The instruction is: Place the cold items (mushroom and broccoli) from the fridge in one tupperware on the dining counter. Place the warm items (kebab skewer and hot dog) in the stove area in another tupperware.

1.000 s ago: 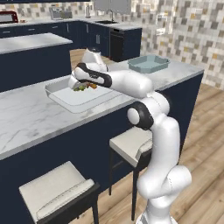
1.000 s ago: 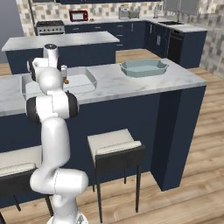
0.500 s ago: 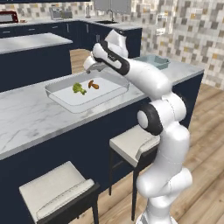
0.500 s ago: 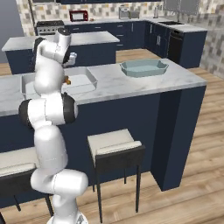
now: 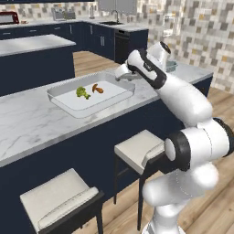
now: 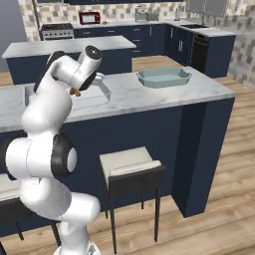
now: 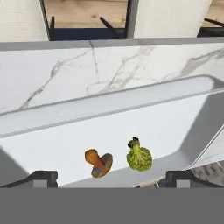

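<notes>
Hand view: mushroom (image 7: pixel 99 162) beside broccoli (image 7: pixel 139 157) inside tupperware (image 7: pixel 105 109).

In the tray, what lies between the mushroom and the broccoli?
Nothing: bare white tray floor separates the mushroom from the broccoli, seen in the hand view.

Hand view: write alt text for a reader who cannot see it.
A brown mushroom and a green broccoli floret lie side by side, apart, in a white tupperware on a marble counter. The open gripper hangs above them, holding nothing.
</notes>
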Controlling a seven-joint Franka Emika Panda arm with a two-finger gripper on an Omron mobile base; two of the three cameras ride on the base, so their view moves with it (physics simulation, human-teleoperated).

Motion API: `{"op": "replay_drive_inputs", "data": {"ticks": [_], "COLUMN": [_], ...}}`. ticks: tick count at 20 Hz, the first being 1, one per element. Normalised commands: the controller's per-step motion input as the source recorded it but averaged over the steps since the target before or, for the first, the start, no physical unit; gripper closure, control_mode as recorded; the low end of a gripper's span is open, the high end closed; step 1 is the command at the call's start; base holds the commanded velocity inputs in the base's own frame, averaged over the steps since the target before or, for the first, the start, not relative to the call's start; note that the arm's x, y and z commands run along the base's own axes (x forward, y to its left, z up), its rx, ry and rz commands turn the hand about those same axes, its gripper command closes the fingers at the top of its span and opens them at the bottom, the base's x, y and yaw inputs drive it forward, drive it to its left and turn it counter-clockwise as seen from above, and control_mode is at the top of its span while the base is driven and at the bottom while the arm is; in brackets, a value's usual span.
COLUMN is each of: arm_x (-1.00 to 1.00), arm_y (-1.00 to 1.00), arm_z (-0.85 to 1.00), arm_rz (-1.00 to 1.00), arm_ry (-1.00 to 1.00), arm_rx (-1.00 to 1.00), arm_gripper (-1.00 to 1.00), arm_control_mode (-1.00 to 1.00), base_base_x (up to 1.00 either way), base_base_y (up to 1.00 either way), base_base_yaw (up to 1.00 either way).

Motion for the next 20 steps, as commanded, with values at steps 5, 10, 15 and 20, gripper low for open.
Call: {"op": "replay_drive_inputs", "data": {"ticks": [5, 10, 15, 20], "arm_x": [-1.0, -1.0, -1.0, -1.0], "arm_y": [-1.0, -1.0, -1.0, -0.51], "arm_z": [0.06, -0.18, -1.0, -0.93], "arm_rz": [0.0, 0.0, 0.0, -0.02], "arm_ry": [-0.53, -0.39, -0.1, -0.01], "arm_rx": [0.17, -0.04, -0.33, -0.78], "arm_gripper": [-1.0, -1.0, -1.0, -1.0], "arm_control_mode": [-1.0, -1.0, -1.0, -1.0], "base_base_x": [0.0, 0.0, 0.0, 0.0], "base_base_y": [0.0, 0.0, 0.0, 0.0], "base_base_yaw": [0.0, 0.0, 0.0, 0.0]}}
